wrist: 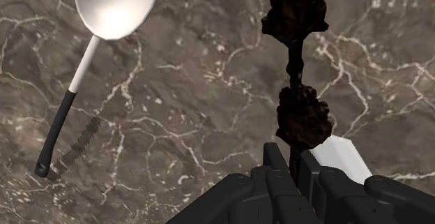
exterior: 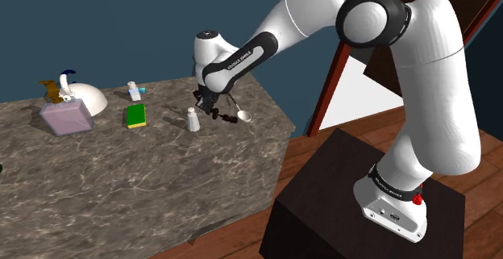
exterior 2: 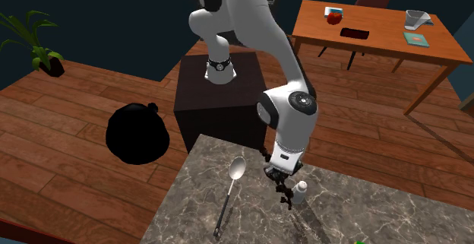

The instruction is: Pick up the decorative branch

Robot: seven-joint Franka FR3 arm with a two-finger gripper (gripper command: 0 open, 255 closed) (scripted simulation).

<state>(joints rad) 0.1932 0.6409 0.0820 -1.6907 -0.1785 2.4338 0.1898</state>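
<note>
The decorative branch [wrist: 302, 114] is a thin dark stem with lumpy black clusters. My black gripper [wrist: 296, 168] is shut on its stem, and the rest of the branch reaches out past the fingertips over the marble counter [wrist: 209, 132]. In the shoulder view the gripper [exterior: 208, 100] hangs low over the counter's far right part with the branch [exterior: 218, 113] beneath it. In the second exterior view the branch [exterior 2: 285, 197] dangles under the gripper [exterior 2: 277, 174], just above the counter; I cannot tell whether its tip touches.
A white spoon [exterior 2: 230, 191] with a dark handle lies beside the branch. A white shaker [exterior: 193, 120] stands close on the other side. Further along the counter are a green block [exterior: 135, 116], a small bottle [exterior: 134, 90], a purple box [exterior: 66, 119] and a white dome [exterior: 90, 98].
</note>
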